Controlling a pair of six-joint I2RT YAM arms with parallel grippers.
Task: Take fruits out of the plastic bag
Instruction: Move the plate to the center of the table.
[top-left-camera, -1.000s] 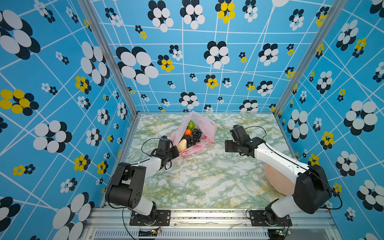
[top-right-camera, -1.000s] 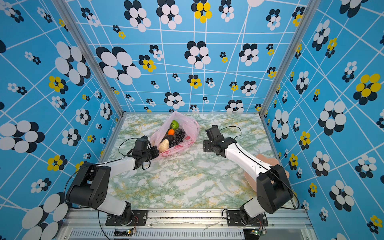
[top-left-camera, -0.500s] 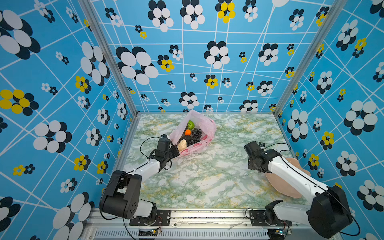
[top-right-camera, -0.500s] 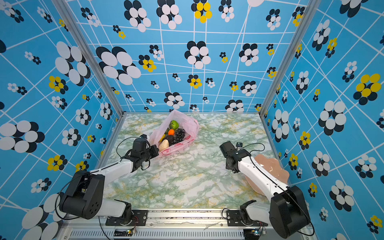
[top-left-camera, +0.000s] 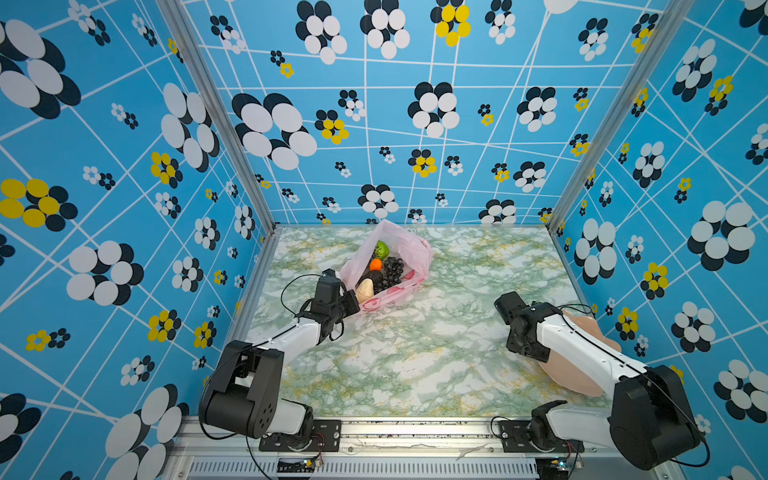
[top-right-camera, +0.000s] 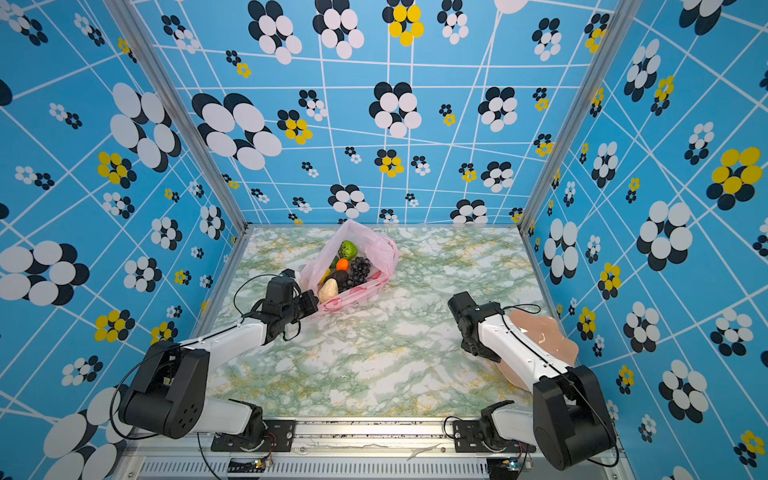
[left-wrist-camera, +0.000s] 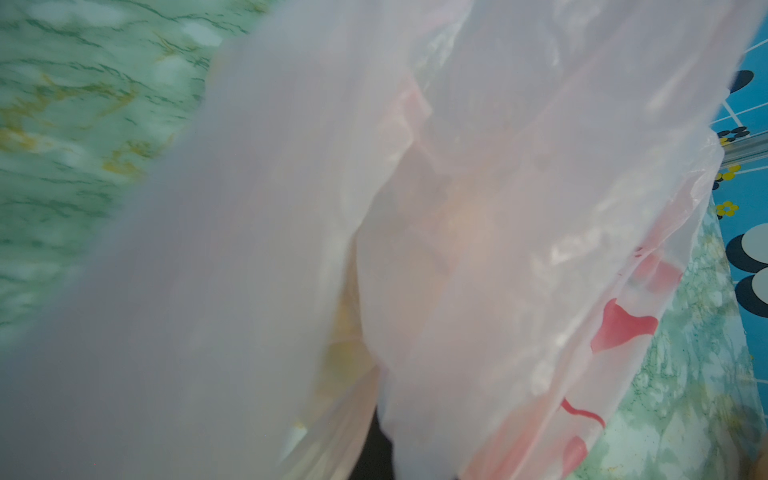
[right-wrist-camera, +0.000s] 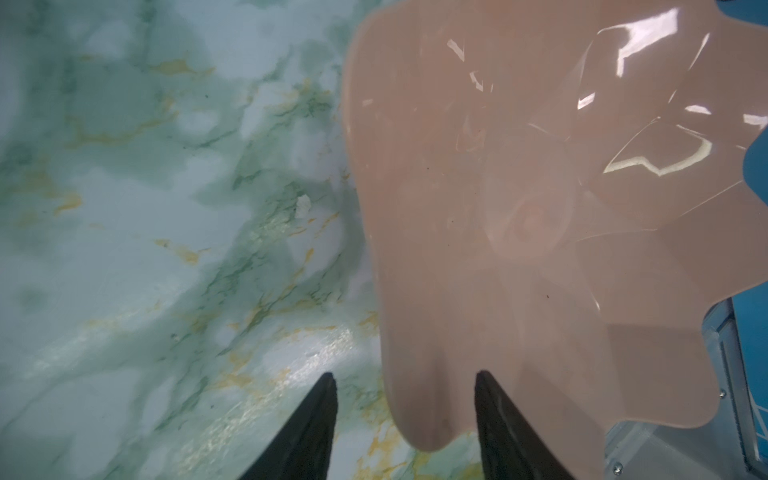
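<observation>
The pink plastic bag (top-left-camera: 409, 249) lies open at the back of the table, seen in both top views. Inside it show fruits: a green kiwi half (top-left-camera: 382, 250), an orange (top-left-camera: 375, 264), a dark grape bunch (top-left-camera: 391, 271), a dark avocado (top-right-camera: 337, 277) and a pale piece (top-left-camera: 365, 289). My left gripper (top-left-camera: 352, 300) is shut on the near edge of the plastic bag (left-wrist-camera: 498, 208), whose film covers the left wrist view. My right gripper (right-wrist-camera: 403, 376) is open, low over the table's right front. A lobe of the peach plate (right-wrist-camera: 540, 208) lies between its fingertips.
The peach scalloped plate (top-right-camera: 540, 332) sits against the right wall, partly under my right arm (top-left-camera: 582, 345). Blue flowered walls close in the marble table (top-left-camera: 415, 365) on three sides.
My right arm has drawn back from beside the bag to the plate at the right front, and its jaws have narrowed. The left gripper has kept its hold on the bag's edge.
</observation>
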